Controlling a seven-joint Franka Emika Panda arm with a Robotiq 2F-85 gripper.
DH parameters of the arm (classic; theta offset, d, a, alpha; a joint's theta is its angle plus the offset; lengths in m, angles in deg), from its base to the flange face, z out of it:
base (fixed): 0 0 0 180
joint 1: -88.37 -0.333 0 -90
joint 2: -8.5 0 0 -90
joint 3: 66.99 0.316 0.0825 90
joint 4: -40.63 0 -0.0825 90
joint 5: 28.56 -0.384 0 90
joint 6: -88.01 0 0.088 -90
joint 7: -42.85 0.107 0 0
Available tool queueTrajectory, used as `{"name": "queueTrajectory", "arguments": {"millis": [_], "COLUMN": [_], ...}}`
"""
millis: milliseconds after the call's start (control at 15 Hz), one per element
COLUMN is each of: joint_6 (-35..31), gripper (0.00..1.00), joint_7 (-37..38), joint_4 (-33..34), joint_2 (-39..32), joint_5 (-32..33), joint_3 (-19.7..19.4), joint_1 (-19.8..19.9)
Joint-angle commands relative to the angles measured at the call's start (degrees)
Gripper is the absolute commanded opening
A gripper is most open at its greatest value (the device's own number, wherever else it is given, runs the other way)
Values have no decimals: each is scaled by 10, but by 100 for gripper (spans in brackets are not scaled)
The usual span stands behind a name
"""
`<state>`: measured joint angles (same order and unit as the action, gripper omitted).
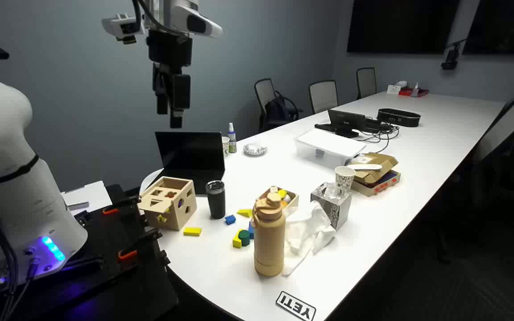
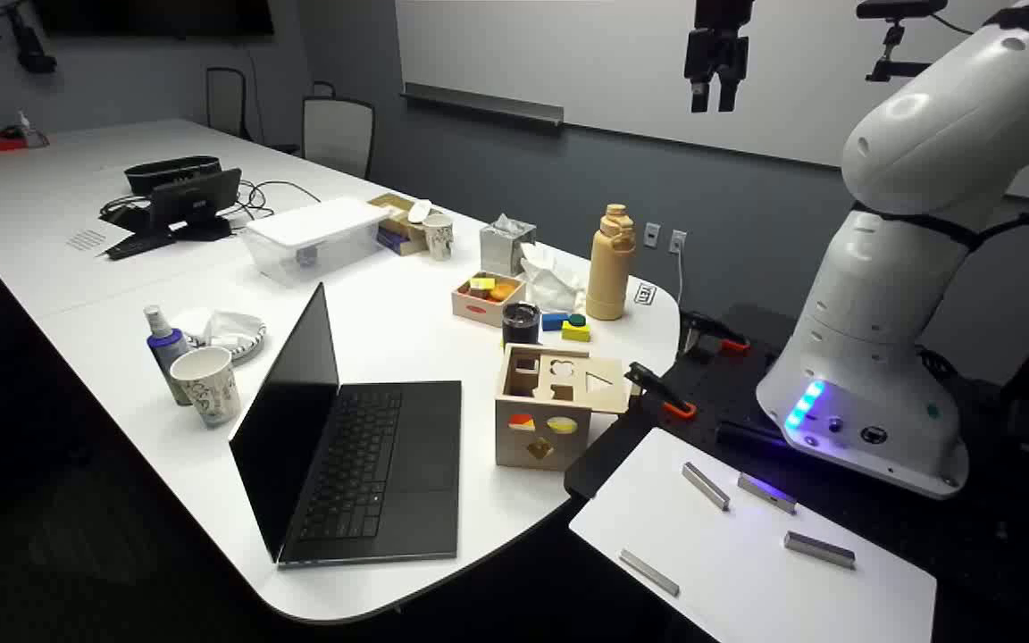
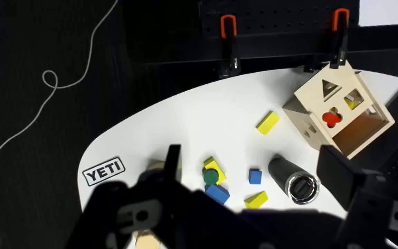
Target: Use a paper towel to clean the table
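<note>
The long white table [image 1: 350, 258] fills much of both exterior views [image 2: 398, 344]; its rounded end shows in the wrist view [image 3: 199, 110]. A crumpled white paper towel [image 1: 308, 229] lies on it between the tan bottle and the tissue box, also in an exterior view [image 2: 553, 284]. More crumpled white paper [image 1: 255, 147] sits on a patterned plate near the spray bottle, also in an exterior view [image 2: 227, 329]. My gripper [image 1: 169, 117] hangs high above the table end, also in an exterior view [image 2: 713, 98]. In the wrist view its fingers [image 3: 250, 155] are wide apart with nothing held.
A tan bottle [image 1: 269, 238] stands close to the towel. A silver tissue box [image 1: 333, 205] stands beside a paper cup [image 1: 345, 178]. A black tumbler [image 1: 216, 200], several coloured blocks [image 3: 216, 193], a wooden shape box [image 2: 541, 420] and an open laptop [image 2: 389, 473] crowd the table end.
</note>
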<state>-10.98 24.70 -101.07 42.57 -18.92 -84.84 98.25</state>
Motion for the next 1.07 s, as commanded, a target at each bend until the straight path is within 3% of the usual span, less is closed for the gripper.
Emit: {"name": "queueTrajectory", "arguments": {"millis": [0, 267, 533, 733, 1000], "joint_6": [0, -109, -267, -362, -410], "gripper": [100, 100, 100, 100, 100], "joint_7": [-2, 44, 123, 231, 378], "joint_4": [1, 36, 89, 148, 239], "joint_2": [-1, -102, -230, -346, -498], "joint_5": [-2, -10, 23, 121, 277], "joint_3": [4, 42, 98, 133, 110], "joint_1": [5, -24, -35, -22, -44]}}
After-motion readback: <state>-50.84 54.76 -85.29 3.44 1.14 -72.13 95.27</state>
